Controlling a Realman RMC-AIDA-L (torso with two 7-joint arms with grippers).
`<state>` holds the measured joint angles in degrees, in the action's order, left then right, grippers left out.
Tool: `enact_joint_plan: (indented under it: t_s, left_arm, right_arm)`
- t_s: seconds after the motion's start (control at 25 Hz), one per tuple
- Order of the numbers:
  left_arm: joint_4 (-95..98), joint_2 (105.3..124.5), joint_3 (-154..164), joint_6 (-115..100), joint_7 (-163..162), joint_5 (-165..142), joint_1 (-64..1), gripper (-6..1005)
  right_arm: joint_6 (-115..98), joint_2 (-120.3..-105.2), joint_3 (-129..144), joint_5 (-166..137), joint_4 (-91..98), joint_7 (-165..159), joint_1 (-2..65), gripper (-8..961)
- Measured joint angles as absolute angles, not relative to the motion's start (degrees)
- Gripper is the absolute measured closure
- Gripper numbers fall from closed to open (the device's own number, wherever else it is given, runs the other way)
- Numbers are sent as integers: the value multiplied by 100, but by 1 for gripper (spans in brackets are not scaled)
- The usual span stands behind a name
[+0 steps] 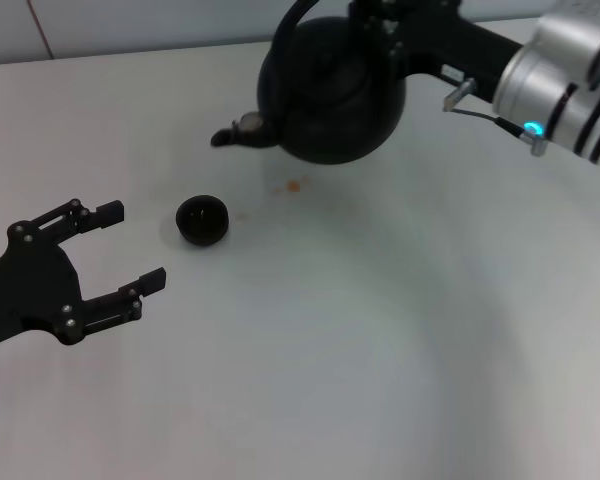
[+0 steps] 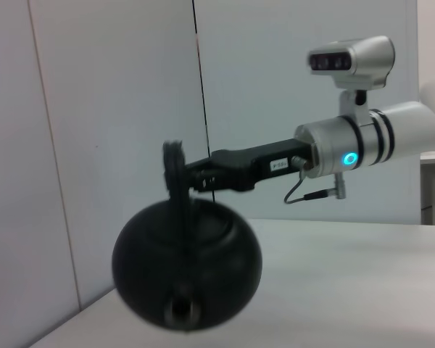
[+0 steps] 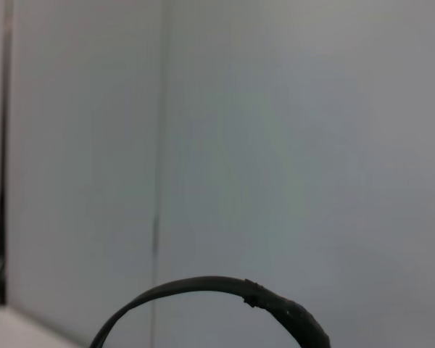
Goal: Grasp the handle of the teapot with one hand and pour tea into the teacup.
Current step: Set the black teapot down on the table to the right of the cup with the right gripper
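My right gripper is clamped on the handle of the teapot, and the pot hangs clear of the table near its far edge, tipped so the spout points toward my left. The right wrist view shows only the arch of the handle against the wall. The cup stands on the table nearer to me than the spout and a little to its left, apart from it.

I judge the pot heavy and rigid, with whatever tea is inside free to shift as I tilt. The hoop handle looks thin and mostly smooth, which could let it slide between my fingers, and the belly can swing under a single grip at the top. The cup is tiny and probably light, easy to knock or overfill, so the stream must be thin and the spout close over its rim.

My left gripper hovers by the left edge, fingers spread wide and holding nothing, just beside the cup. Between pot and cup the table is bare except for a few small brownish spots, so the path across is free. The wall stands close behind the far edge.
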<state>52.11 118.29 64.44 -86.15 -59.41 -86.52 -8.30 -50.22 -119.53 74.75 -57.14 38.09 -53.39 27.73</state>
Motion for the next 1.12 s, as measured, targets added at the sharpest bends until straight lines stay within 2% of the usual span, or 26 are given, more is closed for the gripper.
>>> enact_joint_plan:
  t_s: [0.48, 1.12]
  left_arm:
    - [5242, 11830, 6426, -8618, -5936, -8648, -850, 197]
    - [5275, 11821, 6425, -8627, -5884, -8682, -853, 197]
  right_arm:
    - [-5250, -11955, 7155, -5080, 3309, -5366, 2260, 813]
    - [-5093, -11924, 7066, -5062, 2662, -5335, 2433, 814]
